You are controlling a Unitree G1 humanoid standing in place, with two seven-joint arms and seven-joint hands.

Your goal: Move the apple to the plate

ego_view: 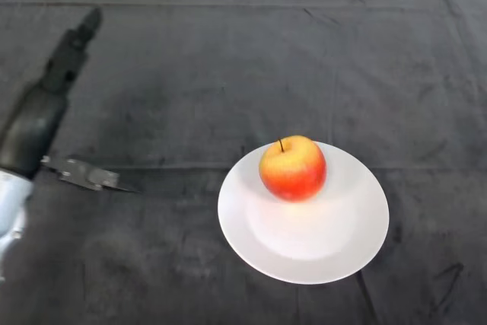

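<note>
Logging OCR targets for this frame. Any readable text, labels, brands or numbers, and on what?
None readable.
Apple: no sticker or label showing.
Plate: plain white, no mark.
Cloth: no print.
Left hand and arm: no lettering visible.

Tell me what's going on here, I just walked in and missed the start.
The apple sits upright on the white plate, toward its far side, so by the look of things the move is done. The robot's left hand is off at the left edge, well away from the plate, stretched out above the dark cloth and holding nothing. Nothing is touching the apple.
</note>
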